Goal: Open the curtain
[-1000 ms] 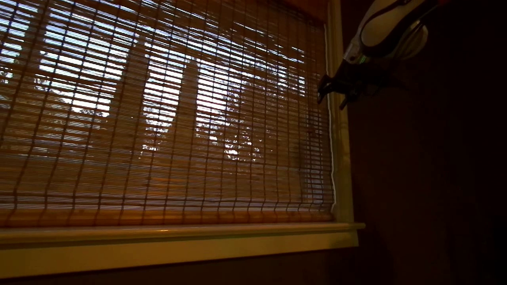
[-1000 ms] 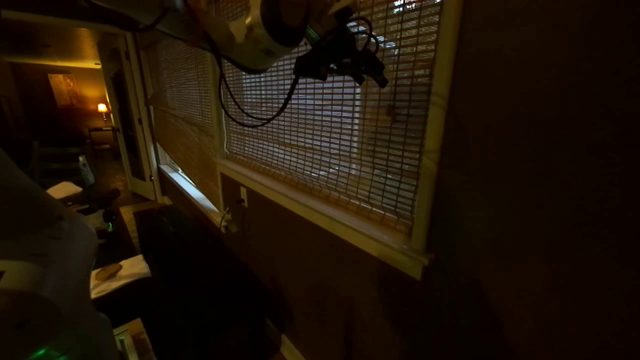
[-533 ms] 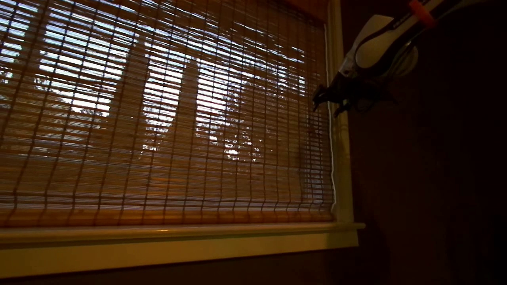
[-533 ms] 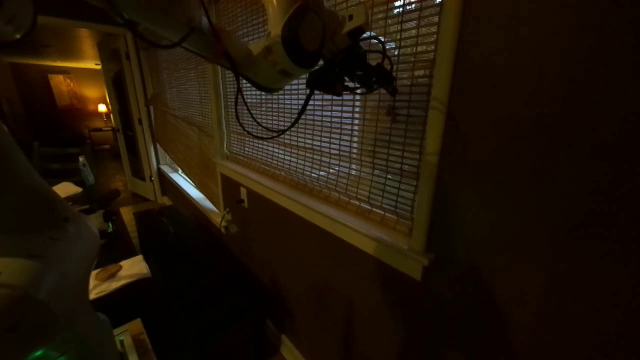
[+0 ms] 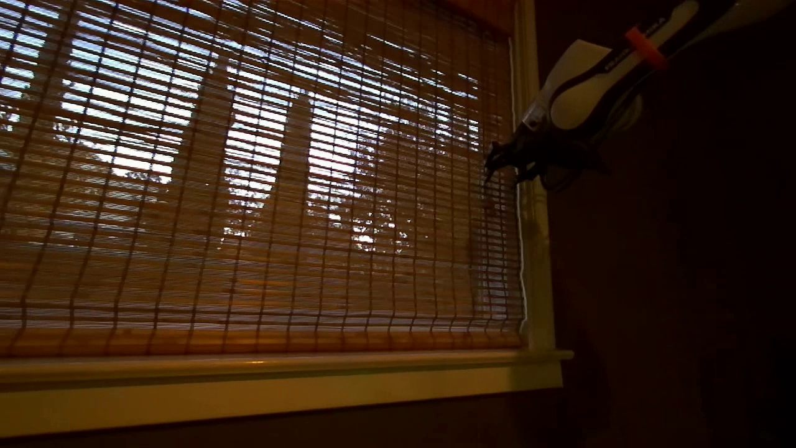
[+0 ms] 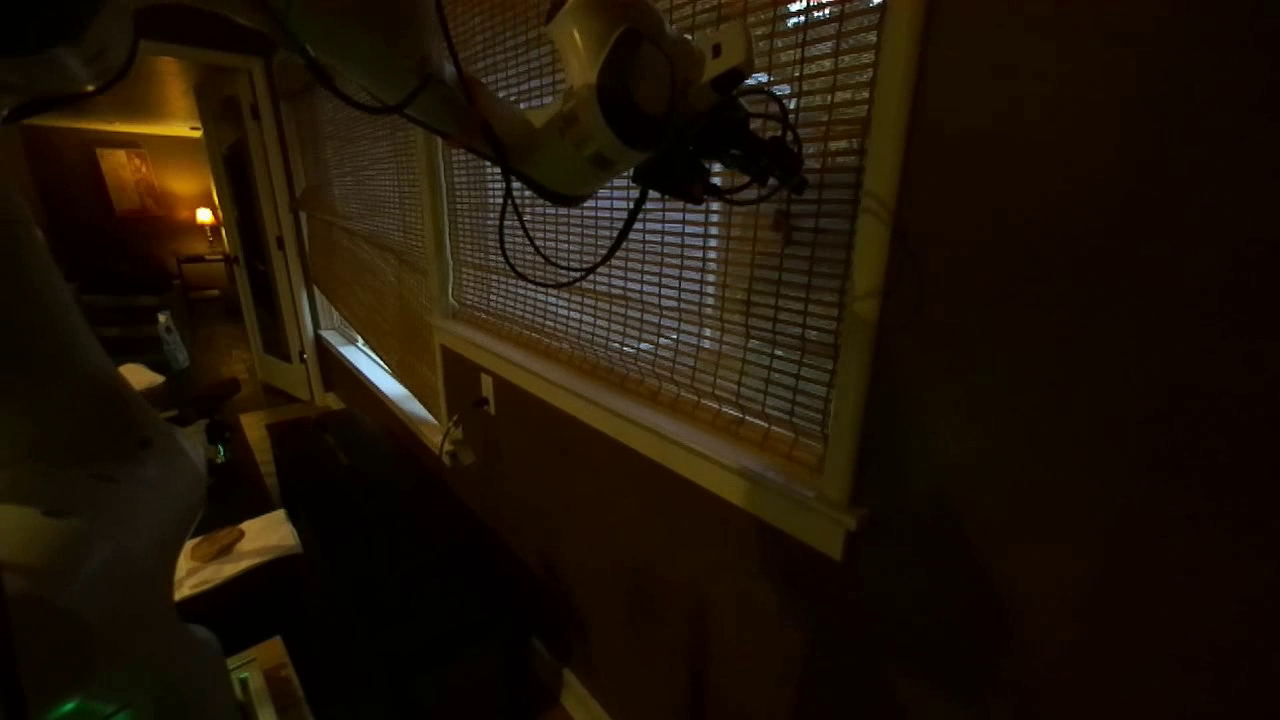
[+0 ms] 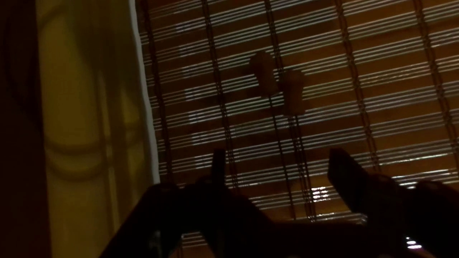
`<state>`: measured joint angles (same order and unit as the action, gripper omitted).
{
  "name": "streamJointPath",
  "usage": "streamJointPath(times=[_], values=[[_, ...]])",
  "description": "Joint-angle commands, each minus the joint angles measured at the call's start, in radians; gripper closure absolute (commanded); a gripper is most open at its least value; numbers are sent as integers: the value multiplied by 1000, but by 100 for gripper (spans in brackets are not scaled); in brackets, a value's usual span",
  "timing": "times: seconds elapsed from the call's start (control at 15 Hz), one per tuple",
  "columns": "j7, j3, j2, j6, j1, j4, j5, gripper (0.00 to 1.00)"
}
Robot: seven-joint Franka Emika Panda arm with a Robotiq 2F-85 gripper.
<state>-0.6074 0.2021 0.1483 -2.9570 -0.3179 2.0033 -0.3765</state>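
1. Moved: arm [image 5: 581, 106] and claw [image 7: 277, 154], both lower than a second ago; claw farther in past the window frame [image 5: 540, 249] and over the curtain [image 5: 280, 205].
2. Curtain, woven slats: unmoved; hangs fully let down across the window, bottom edge at the sill [image 5: 280, 367]. Opening judged not yet begun.
3. Claw: fingers [image 7: 346, 175] spread wide, nothing gripped.
4. Cords [image 7: 300, 152], dark, thin, ending in two knobs [image 7: 294, 93]: visible through the gap in the wrist view. Whether they lie between the fingers or beyond them cannot be told.
5. Risk, empty grip: dim light and dark cords against dark slats make depth easy to misjudge; the claw may close on air.
6. Risk, damaged slats: reaching too deep could pinch or push the curtain itself.
7. Risk, half catch: cords run slightly apart; taking only some might lift the curtain crooked, or not at all.
8. Risk, slipping: thin cord will probably slide under a pull unless a knob stops it.
9. Risk, knock: claw crosses the window frame in an exterior view; sideways drift could bring contact.
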Motion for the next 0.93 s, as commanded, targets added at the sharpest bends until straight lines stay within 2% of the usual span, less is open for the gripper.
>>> streamJointPath(times=[0.0, 0.27, 0.47, 0.6, 0.87], values=[[-51, 21, -47, -29, -16, -49, -38, 23], [-69, 24, -72, -51, -21, -67, -48, 24], [-88, 23, -87, -66, -27, -78, -63, 40], [-89, 21, -94, -64, -24, -83, -52, 66], [-100, 19, -105, -69, -23, -89, -53, 95]])
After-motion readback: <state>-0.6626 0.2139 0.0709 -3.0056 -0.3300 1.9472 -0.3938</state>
